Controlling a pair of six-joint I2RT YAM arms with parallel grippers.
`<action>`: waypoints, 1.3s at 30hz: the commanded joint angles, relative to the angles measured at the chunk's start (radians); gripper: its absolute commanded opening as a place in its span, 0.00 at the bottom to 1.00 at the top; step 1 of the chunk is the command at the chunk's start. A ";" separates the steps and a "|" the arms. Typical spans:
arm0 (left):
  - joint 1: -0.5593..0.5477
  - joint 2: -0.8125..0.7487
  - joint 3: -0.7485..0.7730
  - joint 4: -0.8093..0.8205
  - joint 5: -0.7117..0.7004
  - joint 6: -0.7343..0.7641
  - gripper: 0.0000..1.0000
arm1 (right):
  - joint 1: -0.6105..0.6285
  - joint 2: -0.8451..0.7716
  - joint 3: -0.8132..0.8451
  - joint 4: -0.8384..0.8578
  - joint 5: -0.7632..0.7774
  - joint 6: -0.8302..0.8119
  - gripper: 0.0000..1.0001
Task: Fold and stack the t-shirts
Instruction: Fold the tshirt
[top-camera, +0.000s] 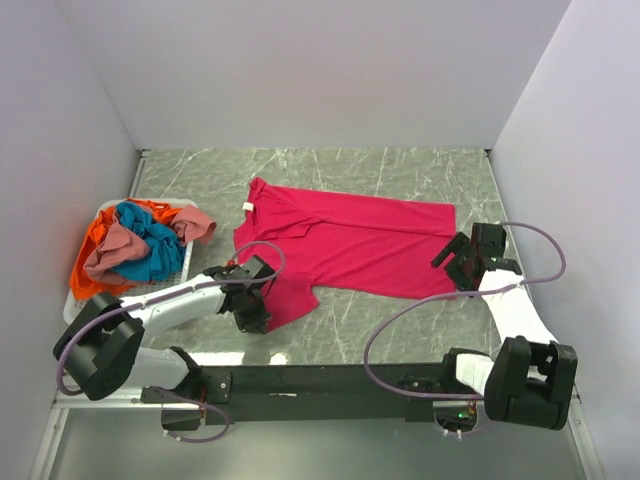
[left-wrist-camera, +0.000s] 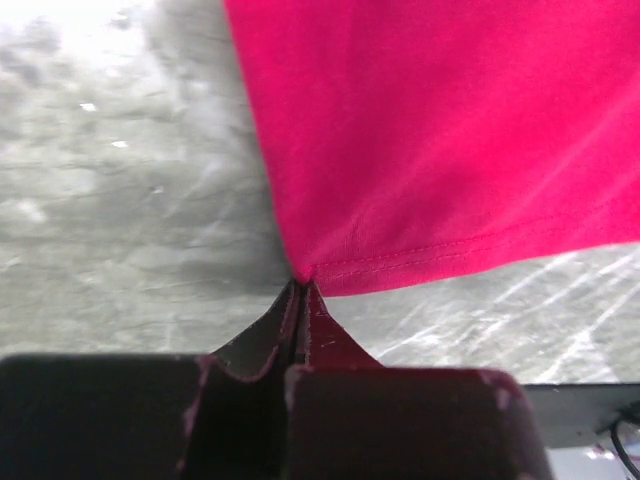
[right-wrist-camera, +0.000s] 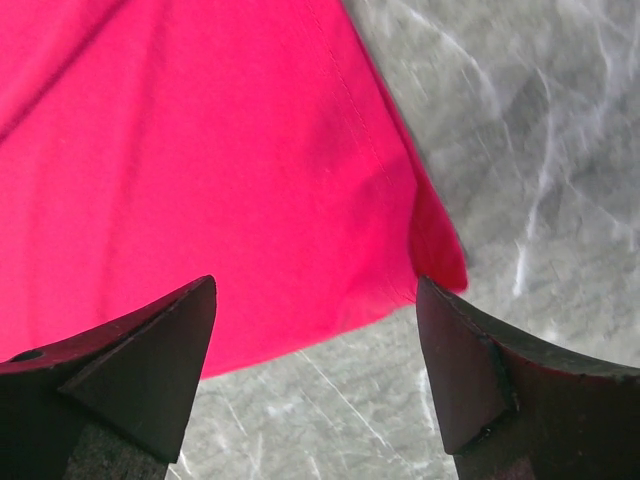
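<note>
1. Our left gripper (left-wrist-camera: 300, 292) is shut tight, its fingers nipping one hemmed corner of the magenta t-shirt (top-camera: 360, 240). The cloth fans out ahead of the tips. We judge the pinch is there to lift that edge and carry it over for a fold.
2. Our right gripper (right-wrist-camera: 315, 295) is spread wide and holds nothing. Another hem corner lies between its fingers and just ahead of them, which looks like lining up a matching grasp. We cannot tell whether the tips touch the cloth.
3. The shirt lies spread on the table (top-camera: 400, 175), stretched from one pair of fingers to the other, so both can work its corners.
4. The other t-shirts (top-camera: 135, 245) sit heaped in the basket (top-camera: 183, 268), beyond the left fingers, awaiting their turn.
</note>
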 joint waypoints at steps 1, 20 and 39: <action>-0.006 0.013 -0.044 0.133 0.031 -0.001 0.01 | -0.009 -0.030 -0.038 0.001 0.018 0.013 0.86; 0.014 -0.072 0.062 -0.010 -0.079 0.011 0.01 | -0.009 0.025 -0.122 -0.008 0.044 0.042 0.65; 0.076 -0.089 0.084 0.010 -0.052 0.053 0.01 | -0.010 0.031 -0.162 0.054 0.049 0.091 0.26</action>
